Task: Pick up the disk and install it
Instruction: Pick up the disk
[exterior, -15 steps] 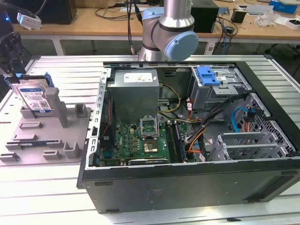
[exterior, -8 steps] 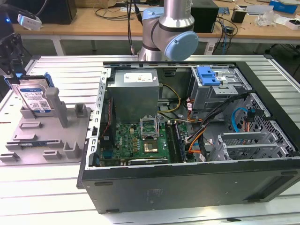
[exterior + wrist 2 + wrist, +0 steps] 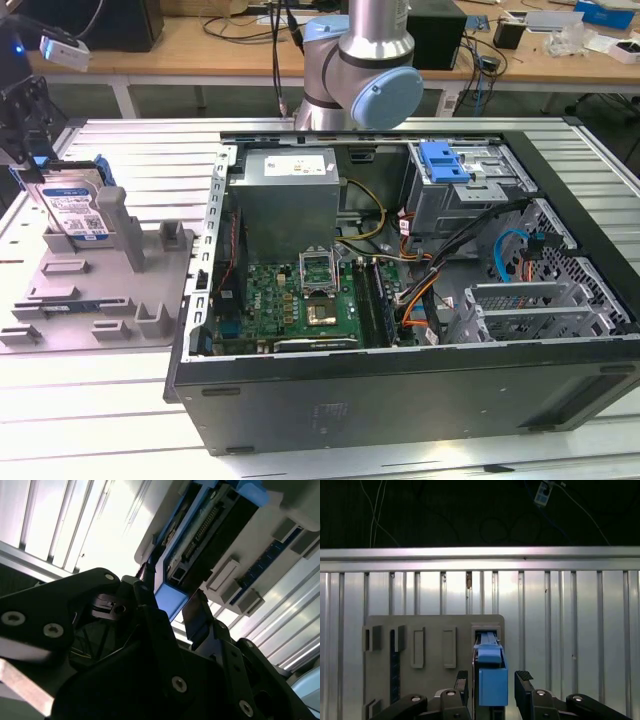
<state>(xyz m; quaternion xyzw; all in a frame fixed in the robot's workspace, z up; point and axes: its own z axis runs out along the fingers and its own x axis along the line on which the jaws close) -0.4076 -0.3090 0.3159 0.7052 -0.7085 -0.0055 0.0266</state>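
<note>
You've got a ribbed aluminium table [image 3: 80,400] with an open black metal computer case [image 3: 400,400] lying on it. Inside the case: large grey metal box with a white sticker [image 3: 285,205], green circuit board [image 3: 290,300] next to it, small blue plastic bracket [image 3: 443,160] on the grey drive cage [image 3: 470,195]. A grey plastic fixture plate [image 3: 110,290] sits just beside the case at the exterior view's left. Wooden desk [image 3: 200,45] behind.

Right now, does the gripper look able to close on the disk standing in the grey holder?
Likely yes: the open gripper straddles the disk, a finger on each side, nothing between in the first wrist view.
</note>
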